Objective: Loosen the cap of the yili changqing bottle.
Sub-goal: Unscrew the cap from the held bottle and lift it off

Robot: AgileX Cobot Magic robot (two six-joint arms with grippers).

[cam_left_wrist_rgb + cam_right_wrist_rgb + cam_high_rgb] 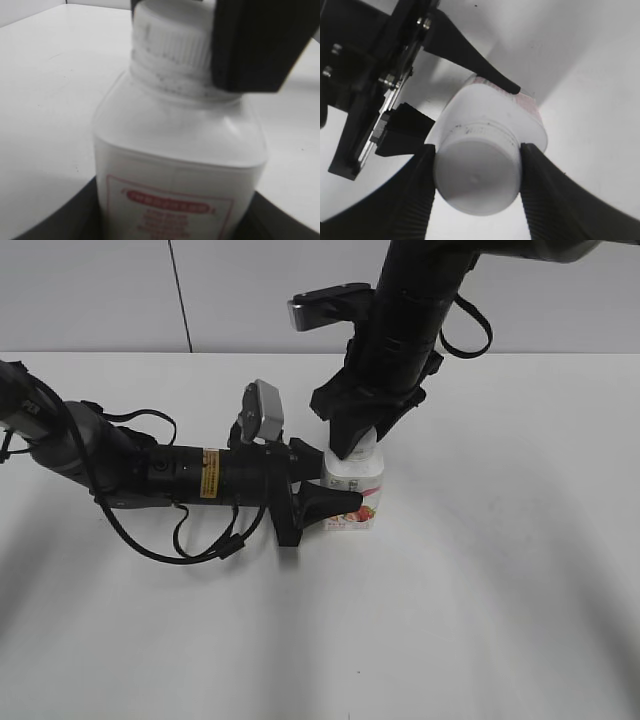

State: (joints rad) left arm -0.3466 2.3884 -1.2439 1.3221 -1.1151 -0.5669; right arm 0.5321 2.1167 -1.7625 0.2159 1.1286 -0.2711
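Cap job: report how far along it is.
Done: the left claw clamps the bottle by its body, standing upright on the table. The right claw has both fingers pressed on the sides of the cap. In hand: that grip on the cap. Left: the twist itself; the cap sits fully down on the neck, with no visible gap.
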